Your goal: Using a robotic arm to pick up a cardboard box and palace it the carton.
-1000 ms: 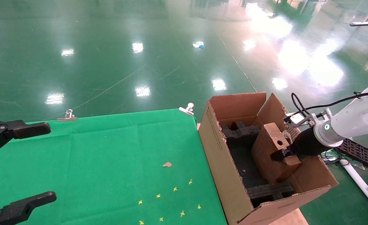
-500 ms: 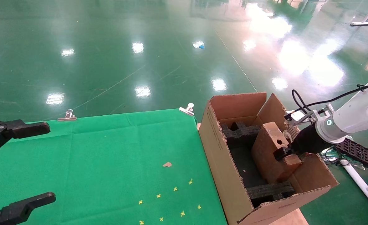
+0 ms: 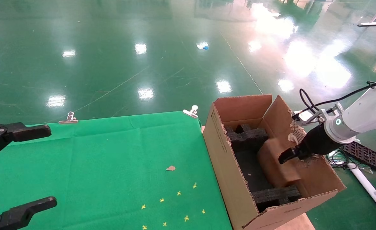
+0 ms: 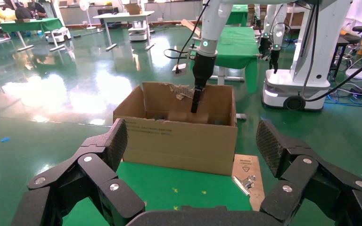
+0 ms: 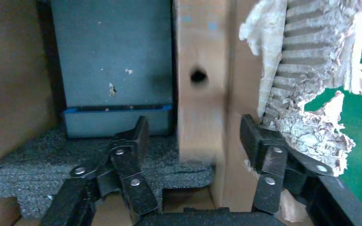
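The white robotic arm (image 3: 364, 118) reaches over the carton (image 3: 223, 153) at the right of the green table. Its right gripper (image 3: 285, 157) is open just above the cardboard box (image 3: 272, 159), which lies lower inside the carton against the right wall, between the black foam inserts (image 3: 247, 135). In the right wrist view the box (image 5: 201, 108), with its round hole, stands between the spread fingers (image 5: 139, 136) of the right gripper (image 5: 193, 136) without touching them. My left gripper (image 3: 52, 166) is open and empty at the table's left edge.
The green cloth (image 3: 111, 159) carries a cardboard scrap (image 3: 170, 168), small yellow marks and metal clips (image 3: 191, 111) at its far edge. The carton's torn flap (image 5: 306, 94) hangs beside the right gripper. A black tray (image 3: 365, 155) and cables lie on the floor to the right.
The right gripper has opened and let go of the cardboard box. The box has dropped lower inside the carton. The left arm has not moved.
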